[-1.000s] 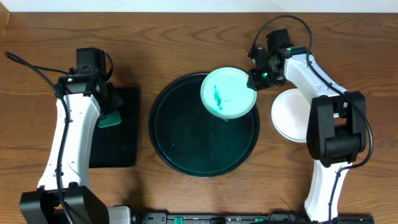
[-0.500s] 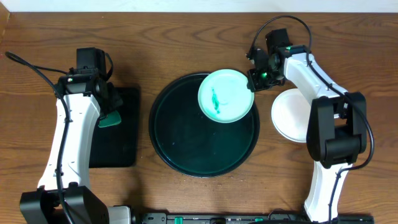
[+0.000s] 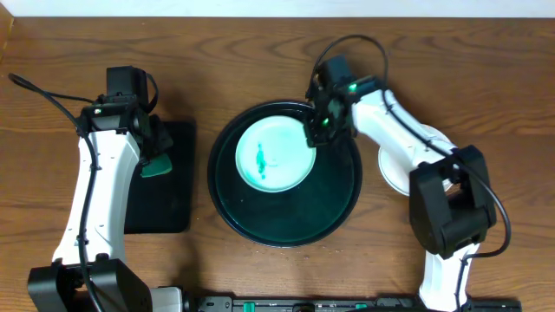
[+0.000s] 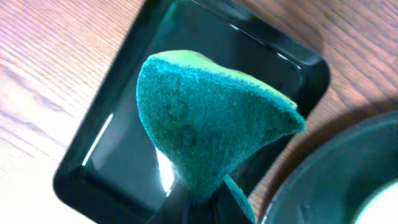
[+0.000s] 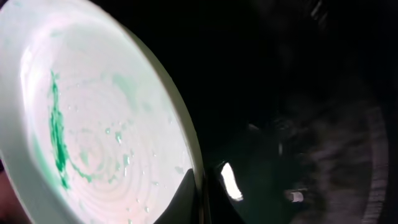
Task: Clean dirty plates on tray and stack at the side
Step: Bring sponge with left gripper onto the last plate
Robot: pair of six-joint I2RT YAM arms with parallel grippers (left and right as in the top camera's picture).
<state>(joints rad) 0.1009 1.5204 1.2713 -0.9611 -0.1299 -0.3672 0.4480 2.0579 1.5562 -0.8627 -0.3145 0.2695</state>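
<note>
A pale mint plate [image 3: 270, 155] with a teal green smear sits over the upper left part of the round dark tray [image 3: 334, 208]. My right gripper [image 3: 316, 132] is shut on the plate's right rim; the right wrist view shows the smeared plate [image 5: 93, 124] held by its edge [image 5: 200, 199] above the dark tray [image 5: 298, 93]. A white plate [image 3: 399, 169] lies on the table right of the tray, partly hidden by the right arm. My left gripper [image 3: 149, 156] is shut on a green sponge [image 4: 205, 118] over the black rectangular tray [image 4: 112, 143].
The black rectangular tray [image 3: 169, 208] lies left of the round tray on the wooden table. Cables run from both arms. The round tray's rim [image 4: 323, 180] shows at the right of the left wrist view.
My right gripper has carried the smeared plate leftward and down, from the tray's upper right rim to over its upper left part. The left arm has not moved.
</note>
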